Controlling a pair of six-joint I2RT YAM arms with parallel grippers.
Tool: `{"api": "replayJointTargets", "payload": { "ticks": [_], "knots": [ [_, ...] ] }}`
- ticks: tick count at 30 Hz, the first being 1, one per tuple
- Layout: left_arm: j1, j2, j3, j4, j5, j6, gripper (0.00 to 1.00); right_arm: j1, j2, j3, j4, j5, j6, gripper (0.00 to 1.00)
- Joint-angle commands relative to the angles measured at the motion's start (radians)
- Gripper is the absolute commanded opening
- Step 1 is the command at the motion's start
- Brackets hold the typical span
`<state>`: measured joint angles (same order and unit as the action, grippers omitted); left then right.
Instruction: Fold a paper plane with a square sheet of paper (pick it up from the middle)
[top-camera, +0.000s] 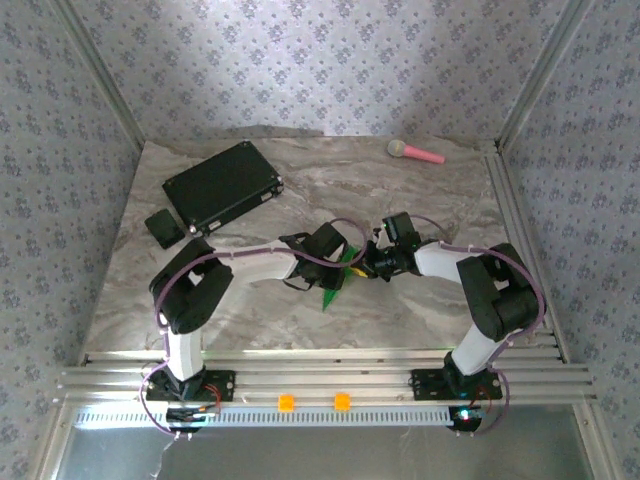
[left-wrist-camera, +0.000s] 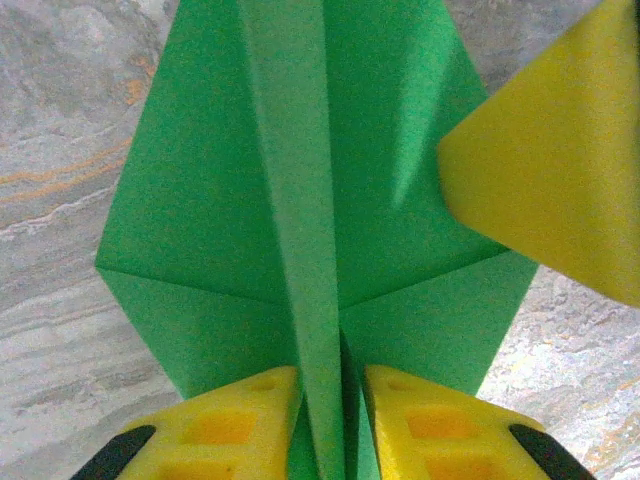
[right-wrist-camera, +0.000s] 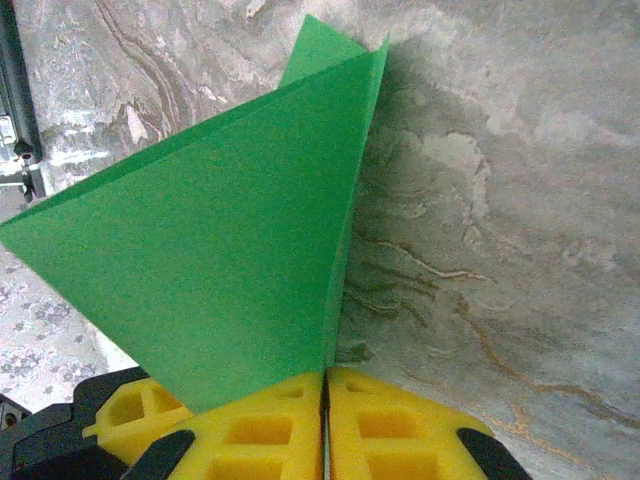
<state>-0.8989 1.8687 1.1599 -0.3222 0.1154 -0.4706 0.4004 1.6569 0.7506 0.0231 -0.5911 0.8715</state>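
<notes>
The right tool (right-wrist-camera: 325, 380) is clamped on the half-folded paper plane (right-wrist-camera: 230, 260). The left tool (left-wrist-camera: 332, 378) straddles its centre ridge, perhaps pinching it; I cannot tell.

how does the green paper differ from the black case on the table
The green paper is thin and creased into pointed flaps; the black case is a boxy rectangle. The paper looks smaller than the case. The paper is in the middle of the table; the case lies at the far left.
</notes>
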Motion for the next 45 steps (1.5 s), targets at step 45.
{"api": "replayJointTargets", "payload": {
  "ticks": [45],
  "knots": [
    [-0.005,-0.001,0.061,-0.201,-0.315,-0.348,0.09,-0.133,-0.141,-0.075,-0.067,0.022,-0.046,0.35]
  ]
}}
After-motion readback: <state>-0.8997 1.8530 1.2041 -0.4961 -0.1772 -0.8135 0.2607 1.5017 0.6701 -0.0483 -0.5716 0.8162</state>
